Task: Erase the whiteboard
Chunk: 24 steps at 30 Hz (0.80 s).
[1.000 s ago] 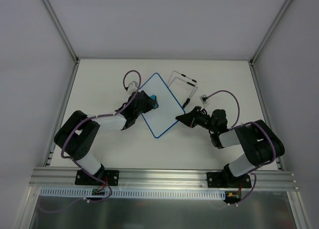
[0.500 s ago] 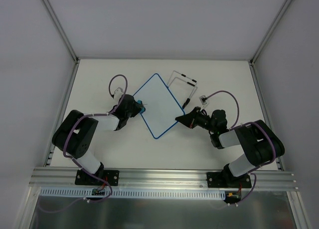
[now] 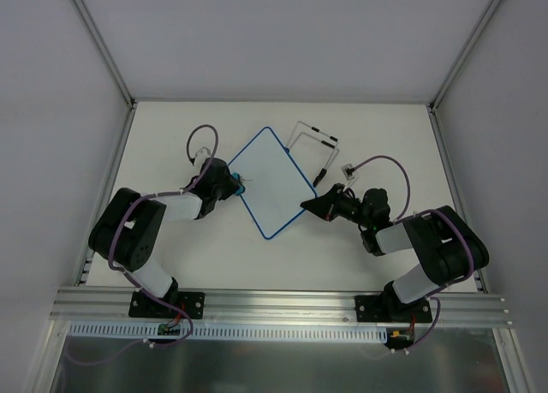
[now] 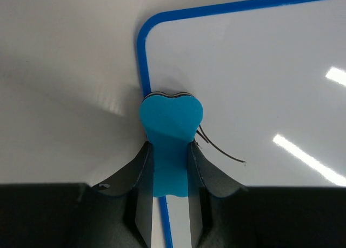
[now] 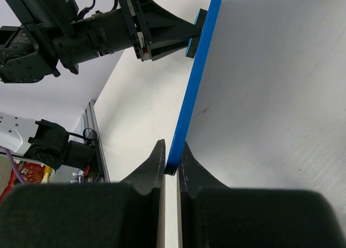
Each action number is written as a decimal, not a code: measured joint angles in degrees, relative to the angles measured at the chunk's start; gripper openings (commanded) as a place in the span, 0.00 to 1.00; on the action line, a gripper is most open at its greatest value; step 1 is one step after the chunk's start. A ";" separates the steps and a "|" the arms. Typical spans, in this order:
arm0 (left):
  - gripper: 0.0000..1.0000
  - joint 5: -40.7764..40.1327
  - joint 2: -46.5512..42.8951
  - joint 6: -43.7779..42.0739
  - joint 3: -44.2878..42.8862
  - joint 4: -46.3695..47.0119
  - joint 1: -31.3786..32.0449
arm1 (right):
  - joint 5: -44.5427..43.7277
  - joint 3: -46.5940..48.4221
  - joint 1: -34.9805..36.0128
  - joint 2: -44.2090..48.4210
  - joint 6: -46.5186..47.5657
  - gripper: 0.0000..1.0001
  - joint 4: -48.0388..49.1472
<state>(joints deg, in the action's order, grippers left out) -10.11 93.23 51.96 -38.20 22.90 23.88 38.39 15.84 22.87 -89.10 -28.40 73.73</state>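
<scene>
The whiteboard [image 3: 274,179] is white with a blue rim and lies skewed in the middle of the table. My left gripper [image 3: 233,186] is shut on a blue heart-shaped eraser [image 4: 171,117], whose head rests on the board's left rim near a rounded corner [image 4: 144,37]. A short dark pen stroke [image 4: 221,151] shows on the board just right of the eraser. My right gripper [image 3: 306,203] is shut on the board's blue rim [image 5: 195,80] at its right side. The right wrist view shows my left gripper [image 5: 186,34] at the rim's far end.
A thin wire frame with black end pieces [image 3: 314,145] stands just behind the board's right corner. Metal rails [image 3: 110,166] border the table left and right, and white walls enclose it.
My left gripper has pulled the eraser left across the board, from near its middle to its left rim. The right gripper and the board have not moved.
</scene>
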 measured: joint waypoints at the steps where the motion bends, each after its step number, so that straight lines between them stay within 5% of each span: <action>1: 0.00 0.46 -0.13 -0.63 -0.52 -0.57 0.24 | 0.04 0.00 0.00 0.00 0.00 0.00 -0.02; 14: 0.00 6.64 0.13 -5.57 -10.54 -2.64 6.49 | 0.52 -0.04 0.00 0.00 -0.07 0.00 -0.35; 24: 0.00 8.70 0.94 -5.42 -10.75 -1.25 4.70 | 0.68 -0.04 0.00 0.00 -0.13 0.00 -0.72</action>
<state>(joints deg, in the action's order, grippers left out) -1.41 94.17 46.54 -48.95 21.65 28.58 39.07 15.79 22.87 -89.10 -28.53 73.01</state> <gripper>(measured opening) 0.226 0.060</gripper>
